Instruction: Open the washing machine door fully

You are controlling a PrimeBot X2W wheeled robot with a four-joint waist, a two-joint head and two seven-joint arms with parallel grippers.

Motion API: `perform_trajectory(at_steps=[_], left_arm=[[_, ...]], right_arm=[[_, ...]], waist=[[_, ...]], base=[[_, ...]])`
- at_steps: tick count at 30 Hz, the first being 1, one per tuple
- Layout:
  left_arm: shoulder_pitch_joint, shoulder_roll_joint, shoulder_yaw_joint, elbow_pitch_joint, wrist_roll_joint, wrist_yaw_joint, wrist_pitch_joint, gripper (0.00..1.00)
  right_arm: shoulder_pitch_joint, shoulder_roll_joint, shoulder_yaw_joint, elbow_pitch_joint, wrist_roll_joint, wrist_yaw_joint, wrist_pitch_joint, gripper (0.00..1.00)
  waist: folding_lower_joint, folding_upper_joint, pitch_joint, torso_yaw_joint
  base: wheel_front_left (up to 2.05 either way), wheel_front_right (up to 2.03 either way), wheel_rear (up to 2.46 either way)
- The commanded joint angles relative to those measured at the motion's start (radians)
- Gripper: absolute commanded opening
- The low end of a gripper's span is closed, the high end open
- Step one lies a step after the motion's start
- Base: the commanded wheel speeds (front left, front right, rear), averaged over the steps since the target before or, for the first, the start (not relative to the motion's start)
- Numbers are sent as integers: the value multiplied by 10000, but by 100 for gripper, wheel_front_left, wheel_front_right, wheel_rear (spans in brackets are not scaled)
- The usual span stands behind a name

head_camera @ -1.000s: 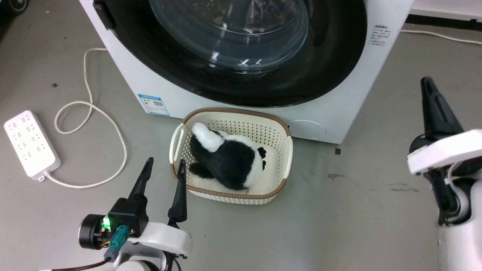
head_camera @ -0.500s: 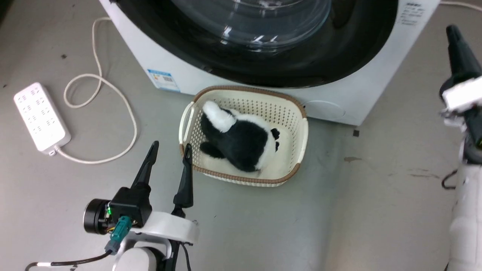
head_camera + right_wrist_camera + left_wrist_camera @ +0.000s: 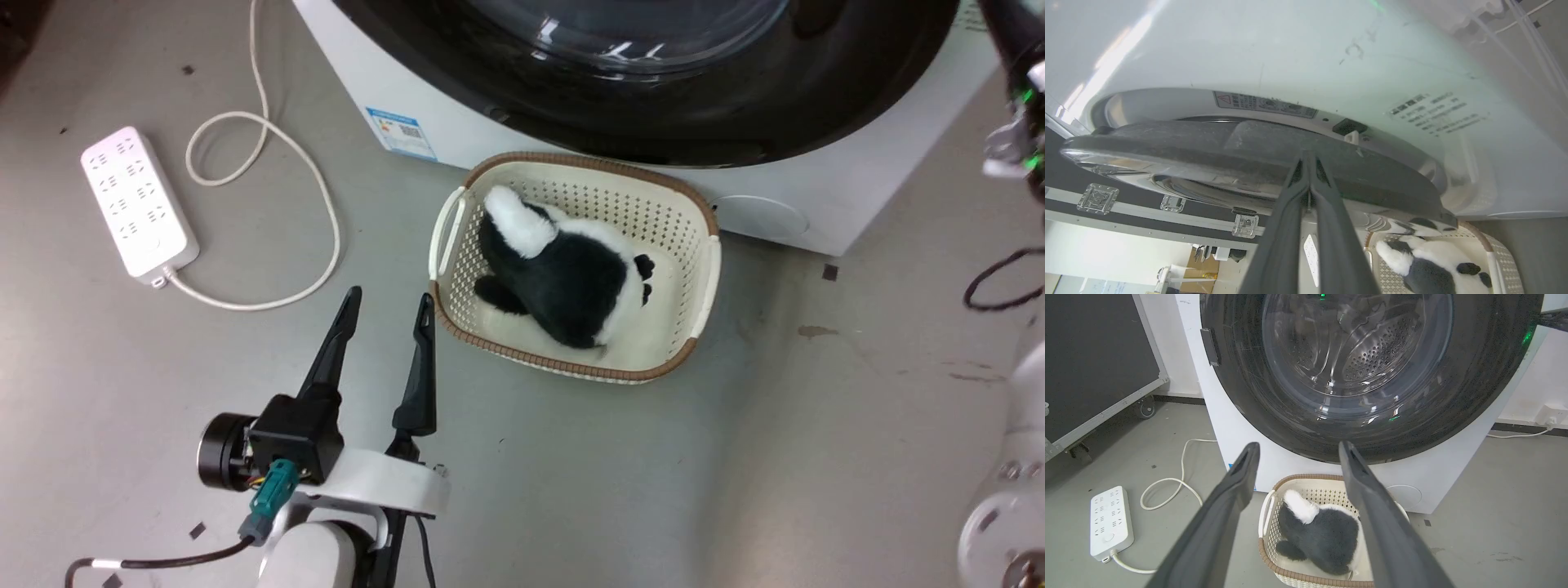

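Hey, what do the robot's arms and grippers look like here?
The left gripper has two long, dark, tapering jaws on a black block, a white curved wrist bracket, a black cylinder, and a teal connector on a black cord. The right gripper has the same slender dark jaws; the right arm is glossy white, with green lights and a looping black cable.

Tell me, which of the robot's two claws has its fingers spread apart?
The left gripper, beside the basket: its two fingers stand wide apart. The right gripper has its fingers pressed together by the washing machine door.
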Motion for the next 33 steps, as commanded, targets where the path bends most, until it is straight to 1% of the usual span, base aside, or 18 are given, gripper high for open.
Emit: perform_trajectory(at_steps=[1,3,7,11,16,20,27,30,33], left_arm=[[-227,7,-100,6,-80,53,-108,100],[-243,7,-130,12,-100,63,-129,100],[-351,8,-288,15,-208,129,-233,100],[-424,8,-370,3,-267,172,-296,100],[-533,8,-438,-2,-336,232,-400,100],[-543,9,-457,71,-326,248,-484,100],[-364,9,-332,187,-158,168,-486,100],[-212,8,-293,278,-86,158,-486,100],[40,8,-246,411,7,135,-486,100]], right_arm=[[-628,-77,-304,391,13,-2,293,0],[-808,-108,-442,555,-43,-2,398,0],[-1633,-251,-1120,1302,-364,-3,846,0],[-2036,-312,-1469,1656,-540,-3,1206,0],[-2413,-294,-1972,2214,-779,-3,2082,0],[-2398,-189,-2228,2355,-825,-4,2914,0],[-1107,-1,-2396,1675,-753,-4,3614,0],[-417,35,-2470,1557,-409,-4,3883,0],[353,42,-1978,1839,265,-4,3996,0]], waist=[[-1,-1,123,144],[-1,-1,156,192],[-1,-1,347,415],[-1,-1,471,528],[-1,-1,624,631],[-1,-1,561,649],[-1,-1,-167,379],[-1,-1,-670,237],[-1,-1,-1242,97]], base=[[0,0,0],[0,0,0],[0,0,0],[0,0,0],[0,0,0],[0,0,0],[0,0,0],[0,0,0],[0,0,0]])
